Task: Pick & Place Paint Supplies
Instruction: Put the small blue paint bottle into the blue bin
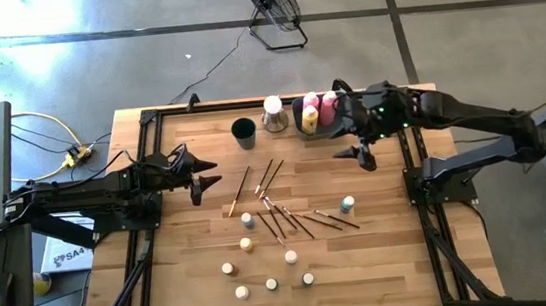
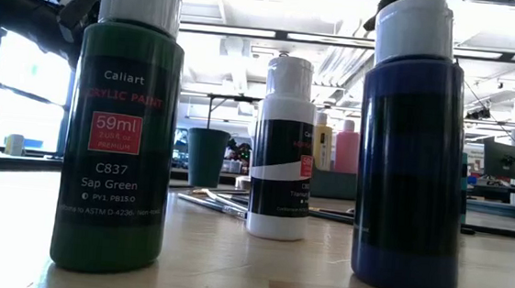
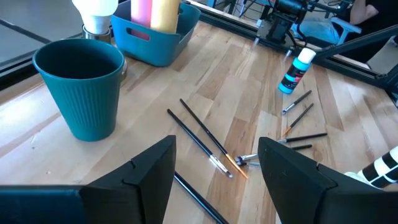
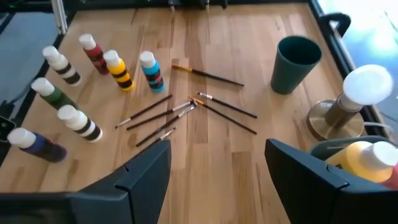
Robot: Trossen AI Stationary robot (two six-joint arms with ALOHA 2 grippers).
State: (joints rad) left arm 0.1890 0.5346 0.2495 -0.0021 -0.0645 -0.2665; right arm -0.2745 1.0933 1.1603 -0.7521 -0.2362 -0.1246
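Fingers spread, empty: left gripper [image 1: 207, 173] at table's 9 o'clock, right gripper [image 1: 355, 152] at 2 o'clock; thin brushes [image 1: 280, 209] on wood grain; ribbed teal cup [image 3: 81, 85].

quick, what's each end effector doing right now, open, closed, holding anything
Left end effector: open, holding nothing, to the left of the brushes.
Right end effector: open, holding nothing, beside the bin.

The table [image 1: 383, 253] was pale, smooth wood. Beside the ribbed matt plastic cup [image 3: 81, 87], the bin [image 3: 163, 43] looked glossy plastic; bottles [image 2: 119, 142] shone.
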